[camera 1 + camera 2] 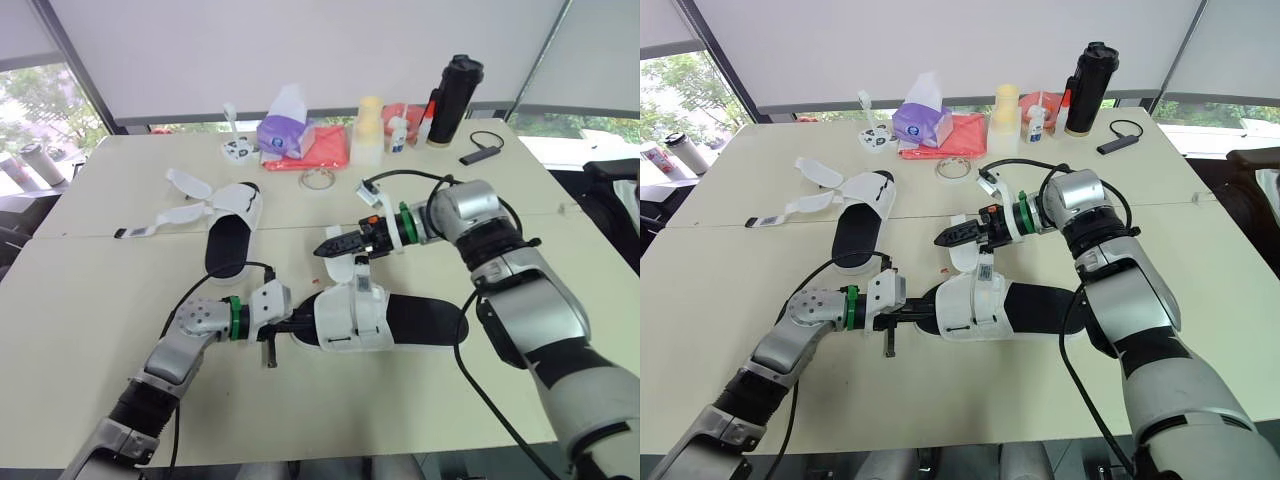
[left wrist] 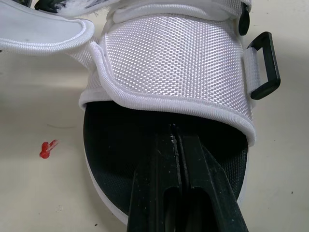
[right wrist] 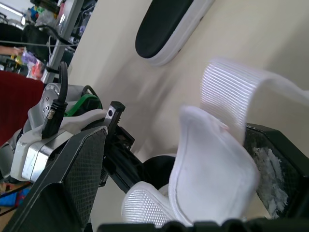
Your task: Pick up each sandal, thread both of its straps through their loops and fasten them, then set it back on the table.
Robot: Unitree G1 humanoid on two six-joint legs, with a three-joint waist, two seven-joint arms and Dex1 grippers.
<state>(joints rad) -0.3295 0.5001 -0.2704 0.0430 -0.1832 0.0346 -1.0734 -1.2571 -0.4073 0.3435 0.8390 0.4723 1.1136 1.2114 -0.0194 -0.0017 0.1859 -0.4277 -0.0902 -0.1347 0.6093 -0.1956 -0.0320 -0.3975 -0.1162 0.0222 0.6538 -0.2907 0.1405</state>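
1. While the near sandal (image 1: pixel 385 320) lies flat on the table (image 1: pixel 90 330), our left claw (image 1: pixel 292 324) sits at its toe end. The two fingers (image 2: pixel 193 164) are pressed together with nothing between them.
2. Those fingers lie along the black footbed (image 2: pixel 120 140), and their tips reach the edge of the white mesh upper (image 2: pixel 169 58).
3. Just past the left claw's tips, on one side of the upper, a black loop (image 2: pixel 263 65) stands out on a short white tab.
4. A small red mark (image 2: pixel 46 150) shows on the table near the left claw, just beside the sandal's toe.
5. Our right claw (image 1: pixel 325 248) hovers just beyond the far side of the same sandal, pointing toward our left side, with its fingers apart.
6. A loose white strap (image 3: pixel 212 164) rises from the sandal between the right claw's fingers. It leans against one finger (image 3: pixel 275 159) and stands apart from the other.
7. Beyond the left claw and well apart from it, the second sandal (image 1: pixel 232 230) lies on the table, footbed up, its straps splayed open.
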